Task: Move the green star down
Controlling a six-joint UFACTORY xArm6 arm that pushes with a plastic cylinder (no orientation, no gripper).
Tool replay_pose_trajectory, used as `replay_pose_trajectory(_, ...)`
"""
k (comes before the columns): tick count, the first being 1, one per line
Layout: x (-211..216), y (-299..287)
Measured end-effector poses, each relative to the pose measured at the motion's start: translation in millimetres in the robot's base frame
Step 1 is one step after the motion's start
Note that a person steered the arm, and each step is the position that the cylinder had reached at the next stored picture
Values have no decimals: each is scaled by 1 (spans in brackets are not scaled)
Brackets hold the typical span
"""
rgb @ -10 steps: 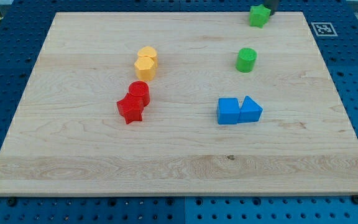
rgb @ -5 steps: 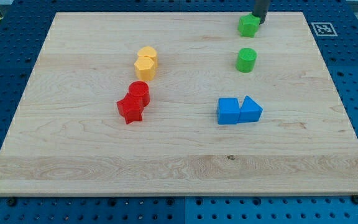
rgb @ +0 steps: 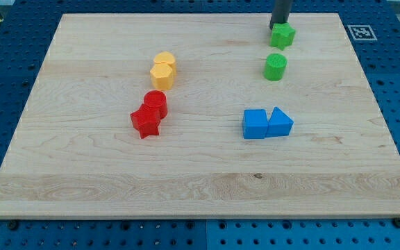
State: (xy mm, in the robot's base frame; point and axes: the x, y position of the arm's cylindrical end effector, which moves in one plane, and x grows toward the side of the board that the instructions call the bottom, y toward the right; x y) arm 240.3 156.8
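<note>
The green star [rgb: 282,36] lies near the view's top right of the wooden board [rgb: 200,167]. My tip [rgb: 278,26] comes down from the view's top edge and touches the star's upper left side. A green cylinder [rgb: 275,67] stands just below the star, a small gap apart.
A blue cube [rgb: 254,124] and a blue triangular block [rgb: 280,123] sit side by side below the green cylinder. Two yellow blocks [rgb: 163,69] and a red cylinder [rgb: 155,103] with a red star [rgb: 145,121] sit left of centre. A marker tag [rgb: 360,32] lies off the board's top right corner.
My tip has moved left and down along the view's top. The green star has slid down the view towards the green cylinder.
</note>
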Motion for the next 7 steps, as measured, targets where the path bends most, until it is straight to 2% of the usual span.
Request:
replay_pose_trajectory(1,0,13)
replay_pose_trajectory(2,21,9)
replay_pose_trajectory(5,44,-9)
replay_pose_trajectory(7,37,21)
